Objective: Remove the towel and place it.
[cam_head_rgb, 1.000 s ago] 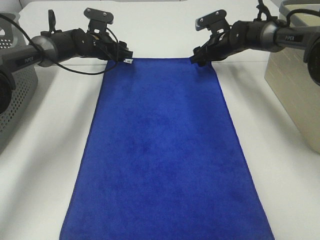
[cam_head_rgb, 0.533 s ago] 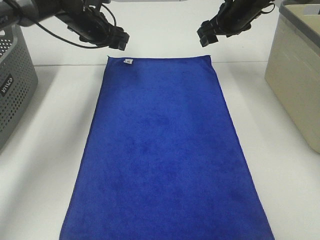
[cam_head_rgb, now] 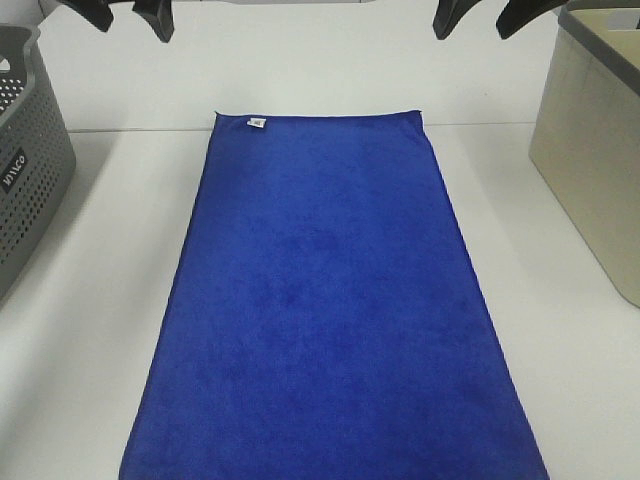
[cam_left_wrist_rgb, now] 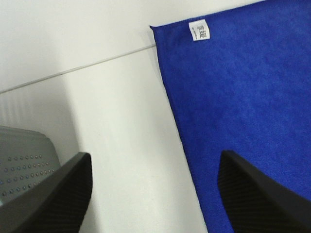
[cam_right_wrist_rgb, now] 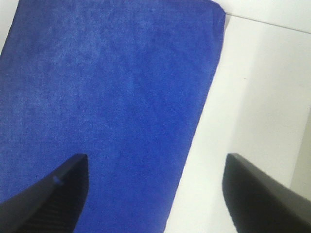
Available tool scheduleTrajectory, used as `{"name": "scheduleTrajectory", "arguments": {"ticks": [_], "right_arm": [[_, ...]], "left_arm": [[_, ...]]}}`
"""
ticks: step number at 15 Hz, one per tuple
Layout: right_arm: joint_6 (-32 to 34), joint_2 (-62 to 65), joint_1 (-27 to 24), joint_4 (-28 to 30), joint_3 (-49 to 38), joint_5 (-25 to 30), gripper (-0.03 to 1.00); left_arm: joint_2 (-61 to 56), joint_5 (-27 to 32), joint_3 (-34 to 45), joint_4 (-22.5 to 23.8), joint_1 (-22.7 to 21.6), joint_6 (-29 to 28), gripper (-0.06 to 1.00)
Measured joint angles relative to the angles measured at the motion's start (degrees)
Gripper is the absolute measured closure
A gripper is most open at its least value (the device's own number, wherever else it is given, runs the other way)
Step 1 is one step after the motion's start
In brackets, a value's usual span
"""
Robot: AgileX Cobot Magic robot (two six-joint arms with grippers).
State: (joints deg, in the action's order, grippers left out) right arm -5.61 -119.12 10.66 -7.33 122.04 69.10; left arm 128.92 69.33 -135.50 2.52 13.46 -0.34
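Large royal-blue plush towel lies flat on white desk, both grippers' jaws open and empty above its far corners; uneven corner pinches could bunch or drop it.

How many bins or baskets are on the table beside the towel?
2. A grey perforated basket stands at the left edge, and a beige bin at the right edge, both apart from the towel. Both are cropped; more may sit out of frame.
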Motion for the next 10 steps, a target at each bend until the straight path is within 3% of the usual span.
{"name": "scheduleTrajectory", "arguments": {"ticks": [3,7,10], "right_arm": [[3.72,3.38,-0.97,2.46,1.89,0.52,0.22],[6.19,7.05,-10.26,2.69,1.95,0.63,0.22],[5.61,9.80,-12.03,2.98,0.46,0.63,0.22]], "left_arm": [[-4.47,0.23,0.00,0.11,-2.46,-3.67,0.27],[-9.68,0.23,2.01,-1.60,-11.29,-4.53,0.27],[-12.72,0.23,6.25,-3.55,-16.04,-4.13,0.27]]}}
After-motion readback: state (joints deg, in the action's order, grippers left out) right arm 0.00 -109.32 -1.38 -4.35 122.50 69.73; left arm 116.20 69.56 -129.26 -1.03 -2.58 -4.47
